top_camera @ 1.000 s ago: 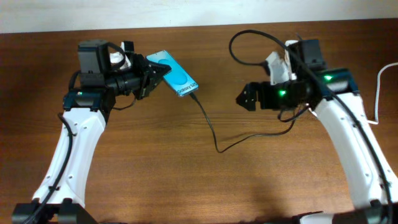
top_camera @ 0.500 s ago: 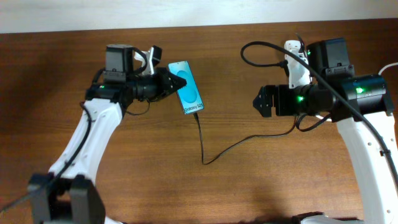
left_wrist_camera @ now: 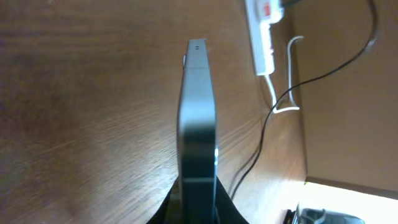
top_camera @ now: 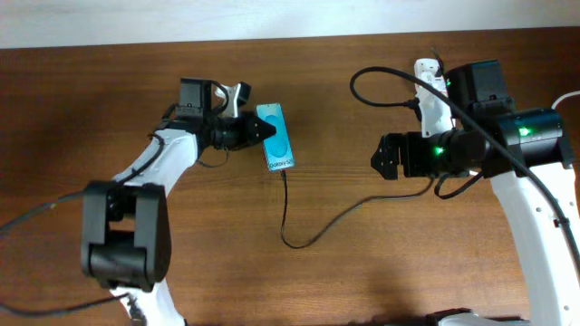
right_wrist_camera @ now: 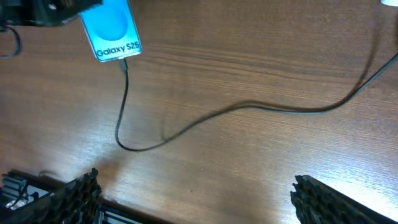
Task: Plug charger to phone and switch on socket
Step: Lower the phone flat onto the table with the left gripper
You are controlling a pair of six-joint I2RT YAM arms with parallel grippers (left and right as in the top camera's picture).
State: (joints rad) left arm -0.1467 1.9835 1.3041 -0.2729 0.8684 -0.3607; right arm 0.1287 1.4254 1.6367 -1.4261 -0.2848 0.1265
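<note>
The phone (top_camera: 275, 136) has a bright cyan screen reading "Galaxy S25". My left gripper (top_camera: 256, 132) is shut on its left long side. In the left wrist view the phone (left_wrist_camera: 198, 118) shows edge-on between the fingers (left_wrist_camera: 198, 202). The thin black charger cable (top_camera: 299, 231) has its tip in the phone's lower edge and loops across the table toward the right. It also shows in the right wrist view (right_wrist_camera: 186, 127) below the phone (right_wrist_camera: 112, 28). My right gripper (top_camera: 385, 156) is open and empty above bare table, fingers (right_wrist_camera: 196, 199) wide apart. The white socket strip (top_camera: 430, 86) lies behind the right arm.
A thick white cord (top_camera: 555, 113) runs at the far right edge. The socket strip with a red switch (left_wrist_camera: 264, 25) and its white cord show at the top of the left wrist view. The pale wall edge borders the table's far side.
My left gripper has carried the phone rightward and turned it nearly upright in the overhead view. The cable loop has shifted with it. The right arm has risen a little and shifted sideways.
</note>
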